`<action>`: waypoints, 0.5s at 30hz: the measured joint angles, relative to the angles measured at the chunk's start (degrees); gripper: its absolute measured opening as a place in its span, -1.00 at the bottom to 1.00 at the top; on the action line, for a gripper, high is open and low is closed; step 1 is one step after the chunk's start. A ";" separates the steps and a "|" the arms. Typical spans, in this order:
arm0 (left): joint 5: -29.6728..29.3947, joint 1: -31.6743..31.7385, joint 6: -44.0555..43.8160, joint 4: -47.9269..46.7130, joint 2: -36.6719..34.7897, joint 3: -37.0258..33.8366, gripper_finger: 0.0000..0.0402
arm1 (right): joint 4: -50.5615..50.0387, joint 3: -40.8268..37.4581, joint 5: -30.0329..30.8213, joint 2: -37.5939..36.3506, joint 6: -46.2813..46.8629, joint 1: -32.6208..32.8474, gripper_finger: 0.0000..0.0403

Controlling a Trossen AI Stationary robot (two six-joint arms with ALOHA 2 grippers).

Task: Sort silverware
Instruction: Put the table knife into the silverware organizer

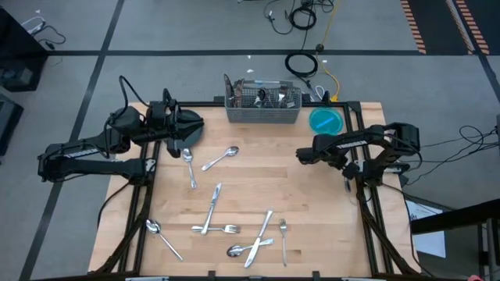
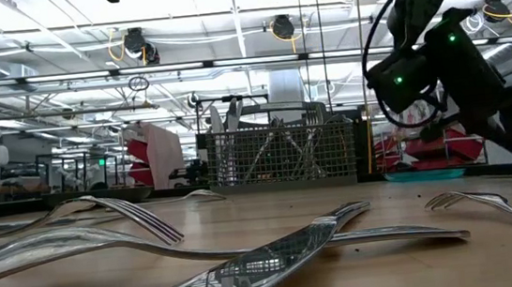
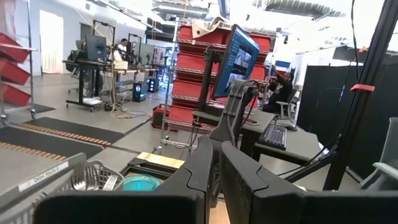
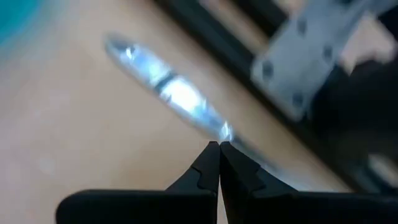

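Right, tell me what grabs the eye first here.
Loose silverware lies scattered over the near half of the wooden table, forks, spoons and knives crossing each other. At the far edge stands a wire-mesh caddy already holding some pieces, with a teal bowl beside it.

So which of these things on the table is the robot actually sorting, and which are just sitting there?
Part of the job:
- silverware scattered over the wooden table: forks, spoons, knives
- wire-mesh caddy at the far edge, already holding some pieces

Just lying about:
- teal bowl beside the caddy
- dark round plate under the left arm
- yellow cable on the floor
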 joint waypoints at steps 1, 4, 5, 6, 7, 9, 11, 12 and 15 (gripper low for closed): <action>-0.02 0.00 0.57 0.00 0.00 0.00 -0.82 | -0.88 0.00 1.04 -0.10 -0.03 -0.66 -1.00; -0.30 0.00 1.73 0.28 0.02 0.00 -0.82 | -1.55 -0.02 1.83 -0.06 0.06 -3.34 -1.00; -0.64 -0.01 1.78 0.45 0.02 0.00 -0.82 | -1.36 -0.02 1.94 -0.09 0.10 -4.31 -1.00; -1.23 -0.02 1.76 0.60 0.02 0.00 -0.82 | -0.61 -0.02 1.95 -0.06 0.31 -5.22 -1.00; -1.65 0.00 1.73 0.58 0.02 0.00 -0.82 | 0.69 -0.02 2.05 -0.06 0.65 -6.08 -1.00; -1.99 0.00 1.69 0.57 0.02 0.00 -0.82 | 3.53 -0.06 2.29 -0.06 1.07 -7.76 -1.00; -2.08 0.02 1.67 0.59 0.02 0.00 -0.82 | 7.17 -0.73 2.35 -0.06 1.39 -9.73 -1.00; -2.10 0.02 1.63 0.57 0.02 0.00 -0.82 | 8.67 -1.17 2.72 -0.06 1.41 -10.69 -1.00; -2.16 0.00 1.39 0.57 0.02 0.00 -0.82 | 10.64 -2.20 4.14 -0.06 1.40 -12.65 -1.00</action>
